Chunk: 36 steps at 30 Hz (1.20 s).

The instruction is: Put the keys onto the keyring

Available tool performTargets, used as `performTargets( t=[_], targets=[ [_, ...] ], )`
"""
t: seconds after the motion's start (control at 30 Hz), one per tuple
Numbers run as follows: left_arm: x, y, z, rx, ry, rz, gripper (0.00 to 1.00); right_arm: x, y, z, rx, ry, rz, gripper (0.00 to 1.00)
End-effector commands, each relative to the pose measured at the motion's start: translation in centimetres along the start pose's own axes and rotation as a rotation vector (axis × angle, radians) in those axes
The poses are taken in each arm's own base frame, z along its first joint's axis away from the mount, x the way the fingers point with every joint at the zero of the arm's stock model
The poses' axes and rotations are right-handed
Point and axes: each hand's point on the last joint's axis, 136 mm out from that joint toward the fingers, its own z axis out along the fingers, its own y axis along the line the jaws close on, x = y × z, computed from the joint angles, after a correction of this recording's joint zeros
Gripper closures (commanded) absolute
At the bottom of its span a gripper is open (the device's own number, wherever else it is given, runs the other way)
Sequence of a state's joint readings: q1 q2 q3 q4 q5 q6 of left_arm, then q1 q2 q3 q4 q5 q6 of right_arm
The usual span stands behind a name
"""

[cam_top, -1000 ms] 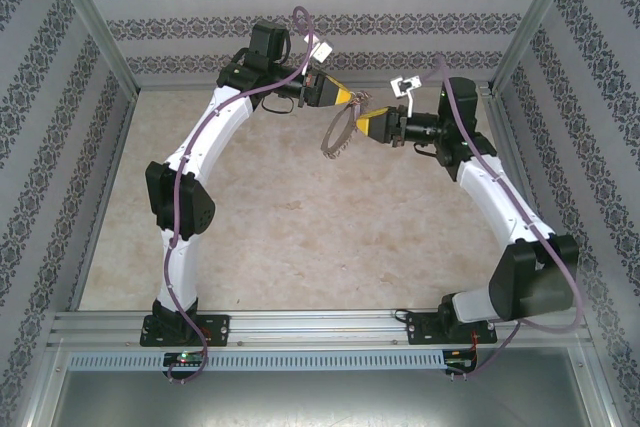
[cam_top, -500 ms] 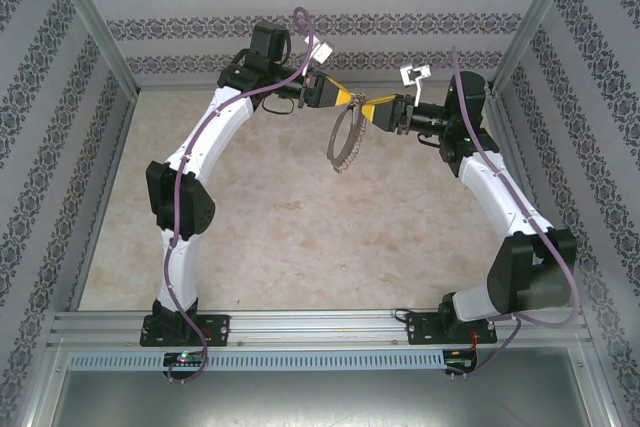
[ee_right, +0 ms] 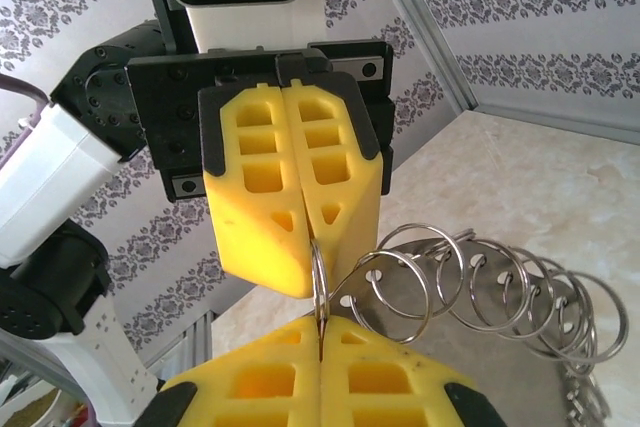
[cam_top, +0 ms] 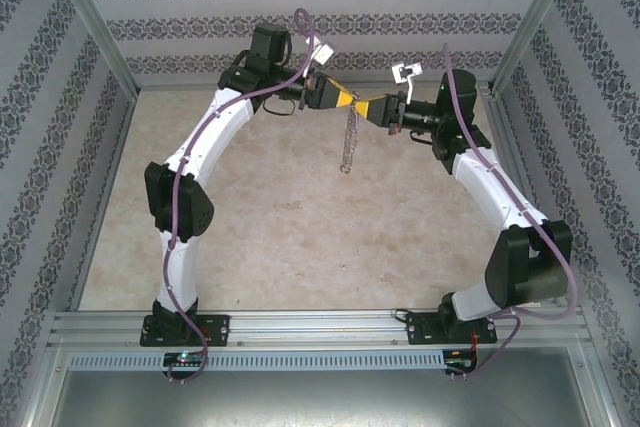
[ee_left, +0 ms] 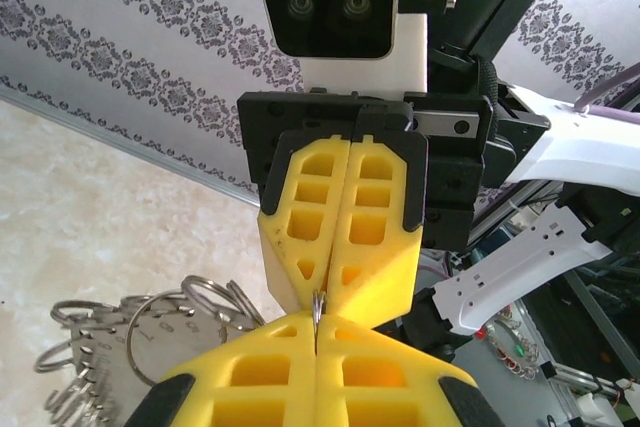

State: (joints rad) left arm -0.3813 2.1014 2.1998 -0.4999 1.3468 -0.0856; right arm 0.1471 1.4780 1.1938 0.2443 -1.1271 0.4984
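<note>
Left gripper (cam_top: 347, 101) and right gripper (cam_top: 366, 107) meet tip to tip, both clamped on the top rim of the keyring (cam_top: 347, 142), which hangs above the tabletop (cam_top: 250, 227). It looks like light, stiff, slippery wire, best pinched at the rim.

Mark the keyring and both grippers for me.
keyring (cam_top: 347, 145): top external view, middle of the hanging hoop.
left gripper (ee_left: 316, 329): left wrist view, between its yellow fingertips.
right gripper (ee_right: 320, 331): right wrist view, between its yellow fingertips.
</note>
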Motion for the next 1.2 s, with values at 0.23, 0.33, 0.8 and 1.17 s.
performTargets(
  t=[0.23, 0.33, 0.8, 1.17],
  targets=[
    [-3.3, -3.1, -0.4, -0.008, -0.103, 0.116, 1.00, 2.3, 1.2, 1.4, 0.019, 0.016, -0.046, 1.00],
    [-3.4, -2.8, -0.4, -0.024, -0.129, 0.109, 1.00, 2.3, 0.9, 1.6, 0.075, -0.018, -0.078, 1.00],
    [-3.1, -1.9, -0.6, -0.057, -0.219, 0.072, 1.00, -0.1, 0.3, 0.3, 0.269, -0.208, -0.119, 1.00],
    [-3.2, -0.6, -1.2, -0.099, -0.403, -0.028, 1.00, -0.2, -0.7, 0.8, 0.297, -0.247, -0.058, 1.00]
  ],
)
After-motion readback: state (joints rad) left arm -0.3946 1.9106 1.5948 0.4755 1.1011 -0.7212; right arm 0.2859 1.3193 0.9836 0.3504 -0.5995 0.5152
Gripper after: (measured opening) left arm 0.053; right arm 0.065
